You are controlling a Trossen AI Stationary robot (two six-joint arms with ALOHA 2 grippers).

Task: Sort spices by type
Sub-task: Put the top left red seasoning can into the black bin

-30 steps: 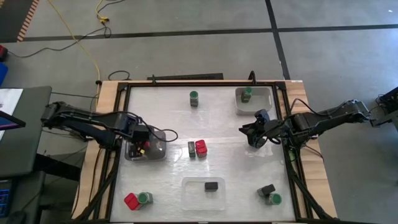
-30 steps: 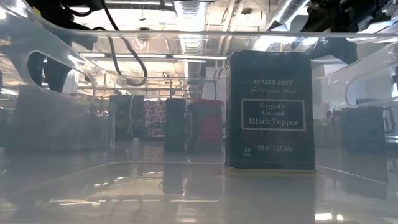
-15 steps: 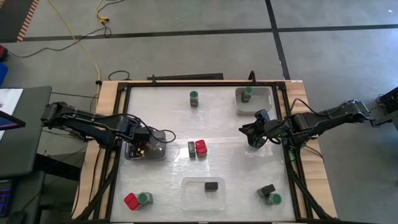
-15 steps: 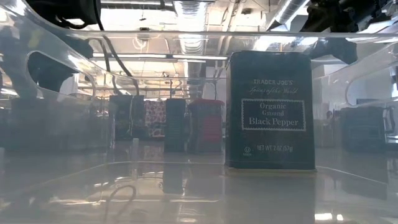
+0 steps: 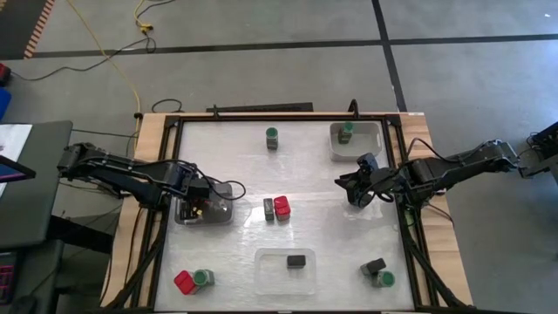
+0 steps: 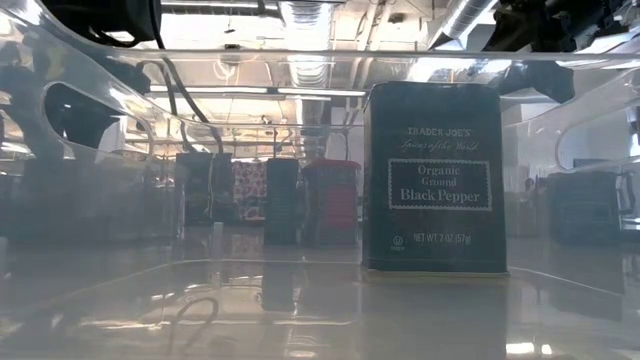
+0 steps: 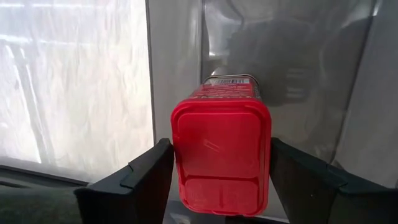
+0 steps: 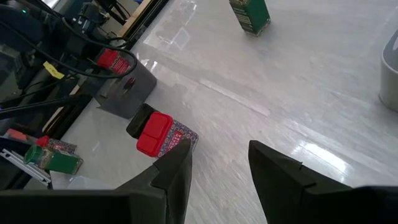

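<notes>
Left wrist view shows a red spice container (image 7: 221, 155) pinched between the left gripper (image 7: 217, 180) fingers, held over the grey tray (image 5: 220, 215) at the high view's left middle. Judged from this, the step is dropping a red one into that tray; next calls for lowering and letting go. The right gripper (image 5: 353, 190), at right middle over the desk (image 5: 314, 166), waits spread and empty.

Tabletop (image 5: 314, 166): one tray (image 5: 218, 214) mid-left, one (image 5: 370, 131) upper right holding a jar (image 5: 347, 131), one (image 5: 275, 262) bottom centre holding a box (image 5: 296, 261), spice pair (image 5: 275, 208) at frame centre.
</notes>
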